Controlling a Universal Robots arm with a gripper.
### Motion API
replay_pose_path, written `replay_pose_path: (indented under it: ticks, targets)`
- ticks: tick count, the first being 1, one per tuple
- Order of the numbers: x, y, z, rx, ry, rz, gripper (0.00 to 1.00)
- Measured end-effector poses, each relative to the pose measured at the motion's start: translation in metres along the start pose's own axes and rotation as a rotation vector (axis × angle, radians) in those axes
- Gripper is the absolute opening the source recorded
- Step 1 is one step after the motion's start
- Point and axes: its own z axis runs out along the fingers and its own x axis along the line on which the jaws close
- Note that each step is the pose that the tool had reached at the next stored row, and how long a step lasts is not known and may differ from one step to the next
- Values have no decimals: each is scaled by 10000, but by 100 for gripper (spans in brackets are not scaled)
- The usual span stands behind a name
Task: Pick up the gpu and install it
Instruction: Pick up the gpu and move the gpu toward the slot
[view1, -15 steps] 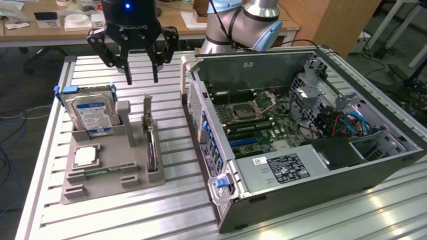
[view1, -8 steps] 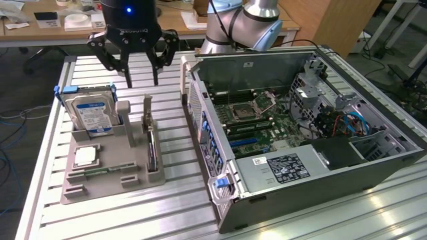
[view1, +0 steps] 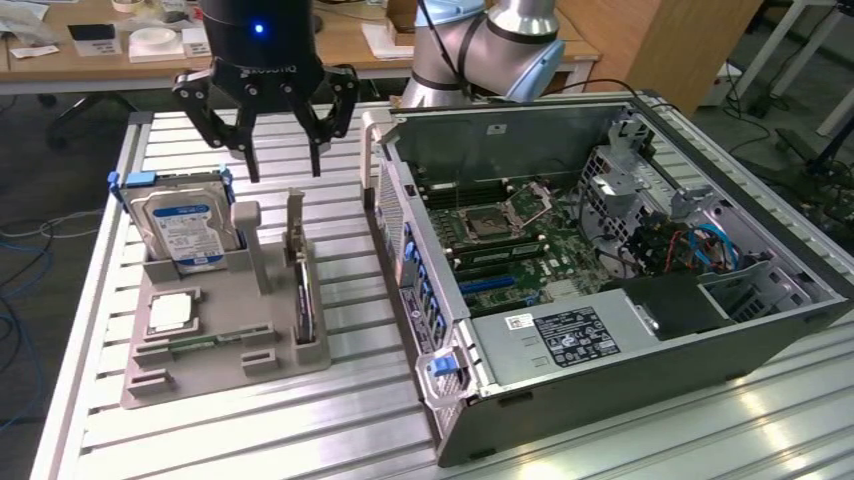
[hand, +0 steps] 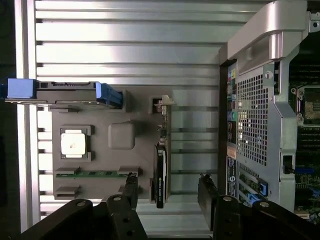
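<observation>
The pick-up approach is in hand: the gripper (view1: 283, 172), wide open and empty, is held above the upright gpu (view1: 304, 290); alignment astride its thin edge is needed.

A grey tray (view1: 214, 385) lay on the slatted metal table (view1: 267, 435). A hard drive (view1: 184, 228) with blue side rails stood upright at its far end. A CPU (view1: 171, 313) lay flat and a green memory stick (view1: 198, 342) stood on its long edge nearer. At the exterior view's right sat an open PC case (view1: 641, 390), its motherboard (view1: 521, 235) exposed.
</observation>
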Motion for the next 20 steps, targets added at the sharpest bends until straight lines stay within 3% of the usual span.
replay_pose_path:
  ticks: [20]
  targets:
    - [-17, -12, 178, 4, 15, 1, 60]
